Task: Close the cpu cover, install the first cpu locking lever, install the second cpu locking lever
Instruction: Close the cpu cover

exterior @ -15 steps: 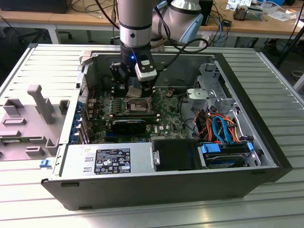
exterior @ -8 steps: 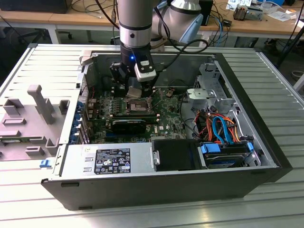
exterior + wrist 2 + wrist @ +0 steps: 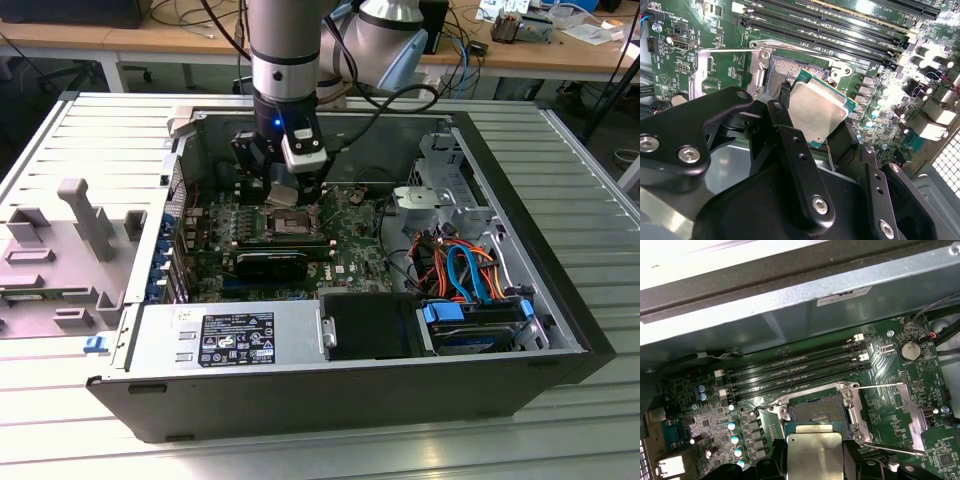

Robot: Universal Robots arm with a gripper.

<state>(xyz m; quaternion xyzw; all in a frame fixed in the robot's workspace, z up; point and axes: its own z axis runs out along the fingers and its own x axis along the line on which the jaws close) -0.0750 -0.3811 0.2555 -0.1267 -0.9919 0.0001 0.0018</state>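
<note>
The pincer (image 3: 812, 122), clamped on the processor chip (image 3: 820, 105), should probably hold it level and square just above the open socket (image 3: 790, 67).

Exterior view overlooks the case (image 3: 330, 400); both wrist views closely face its socket (image 3: 790, 72) (image 3: 817, 412).

Looks like a robotics lab to us: we see a robot arm (image 3: 285, 50) whose pincer (image 3: 812, 117) pinches a processor chip (image 3: 817, 110) over an opened-up PC case (image 3: 300, 400), all on a slatted aluminium desk (image 3: 130, 130), plus a grey plastic jig (image 3: 85, 215) parked next to it, with wooden desks (image 3: 150, 40) full of cables (image 3: 465, 60) and gear behind.
</note>
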